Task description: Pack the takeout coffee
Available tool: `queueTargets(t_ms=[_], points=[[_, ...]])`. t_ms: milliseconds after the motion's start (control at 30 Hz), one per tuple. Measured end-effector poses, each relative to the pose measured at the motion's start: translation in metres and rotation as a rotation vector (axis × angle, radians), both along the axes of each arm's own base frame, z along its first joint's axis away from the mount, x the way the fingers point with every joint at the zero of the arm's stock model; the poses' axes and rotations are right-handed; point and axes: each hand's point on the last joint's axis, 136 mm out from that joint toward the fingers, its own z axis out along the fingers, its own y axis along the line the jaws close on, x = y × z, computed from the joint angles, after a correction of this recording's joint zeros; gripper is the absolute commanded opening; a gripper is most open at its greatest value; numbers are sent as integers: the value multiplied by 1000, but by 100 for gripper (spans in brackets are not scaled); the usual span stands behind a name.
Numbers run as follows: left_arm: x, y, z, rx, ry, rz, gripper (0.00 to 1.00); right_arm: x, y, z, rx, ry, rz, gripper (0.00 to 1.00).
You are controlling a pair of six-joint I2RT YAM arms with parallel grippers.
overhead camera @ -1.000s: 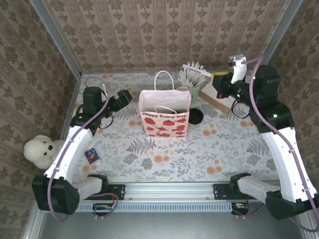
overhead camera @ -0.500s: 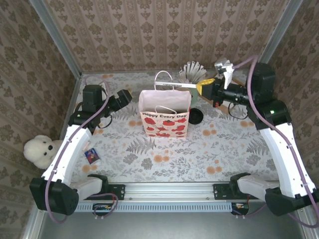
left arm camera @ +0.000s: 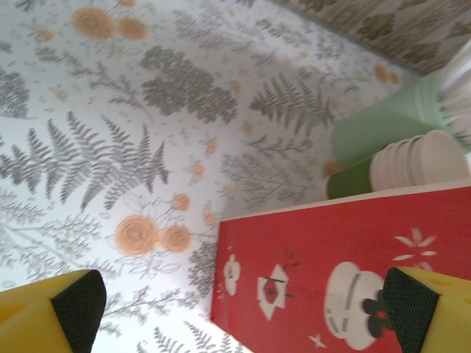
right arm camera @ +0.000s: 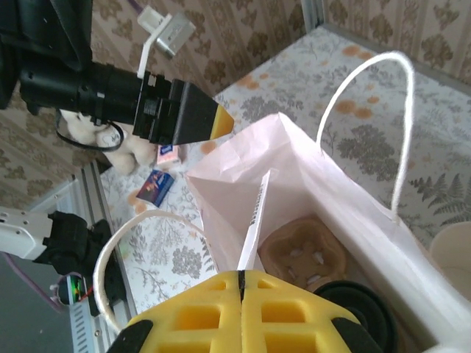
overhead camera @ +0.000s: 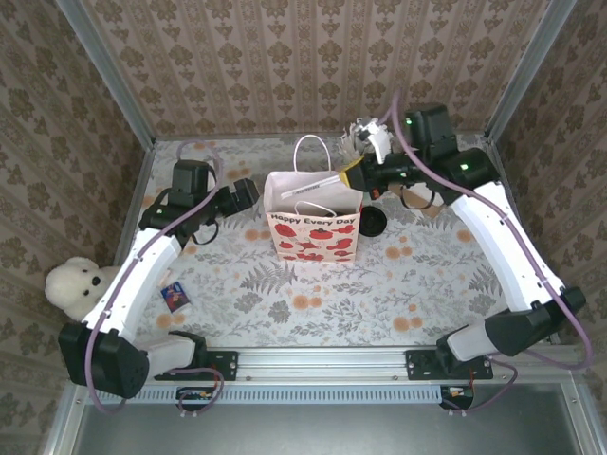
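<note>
Floral table (overhead camera: 427,284): right wrist view looks into bag (right arm camera: 309,169), right tool (right arm camera: 241,276) pinching stick (right arm camera: 255,217); left tool (left arm camera: 243,301) spread.

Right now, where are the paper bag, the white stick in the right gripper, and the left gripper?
paper bag (overhead camera: 313,232), top view, on its printed front face.
white stick (right arm camera: 255,217), right wrist view, mid-length, over the bag's mouth.
left gripper (left arm camera: 243,305), left wrist view, midway between its open fingertips.

Matt paper bag (overhead camera: 313,227) with cord handles (right arm camera: 390,54), paper-wrapped stick (right arm camera: 254,220), fluffy plush bear (overhead camera: 74,282), ribbed metal rail (overhead camera: 322,363)
</note>
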Motion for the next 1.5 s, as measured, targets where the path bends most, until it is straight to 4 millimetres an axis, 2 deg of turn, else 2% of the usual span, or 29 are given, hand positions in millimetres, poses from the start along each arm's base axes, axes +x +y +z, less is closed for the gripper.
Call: queueTargets(t_ms=[167, 300, 433, 633, 867, 1033, 1200, 1367, 1500], points=[[0, 11, -20, 63, 64, 43, 100, 14, 25, -19, -70, 16, 5, 0], [3, 8, -37, 65, 120, 45, 100, 26, 45, -36, -114, 50, 16, 0], [2, -1, -52, 46, 163, 34, 100, 36, 55, -54, -146, 92, 14, 1], [-2, -13, -60, 23, 194, 14, 100, 44, 59, -63, -159, 128, -8, 15], [-7, -19, -65, 15, 209, 11, 100, 50, 56, -61, -172, 120, -50, 43], [-11, -22, -71, 14, 226, 13, 100, 56, 40, -57, -213, 67, -135, 69], [-13, -24, -72, 11, 230, 16, 100, 45, 14, -30, -186, -24, -240, 98], [-14, -28, -72, 9, 229, 15, 100, 44, -22, 4, -96, -105, -396, 100], [-16, -33, -72, 6, 227, 5, 100, 53, -65, 13, -39, -162, -588, 100]])
